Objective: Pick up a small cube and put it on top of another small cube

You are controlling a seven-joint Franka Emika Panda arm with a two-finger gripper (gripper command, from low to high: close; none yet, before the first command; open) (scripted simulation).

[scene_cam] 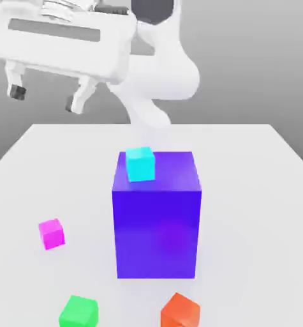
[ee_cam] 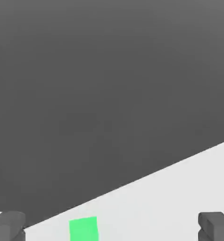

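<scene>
Gripper (scene_cam: 46,96) hung upper left, jaws wide, empty, nothing grasped yet | pink cube (scene_cam: 51,233) lay mid-left, free for pickup | green cube (scene_cam: 78,312) sat bottom left, top bare for stacking.

A large block (scene_cam: 157,217) stands near the middle of a table (scene_cam: 256,166). 1 small cube (scene_cam: 140,163) sits on the block's top, at its near corner toward the exterior view's left. 3 more small cubes rest on the table: 1 (scene_cam: 51,233) well left of the block, 1 (scene_cam: 78,311) in front and left, 1 (scene_cam: 180,311) just in front.
</scene>
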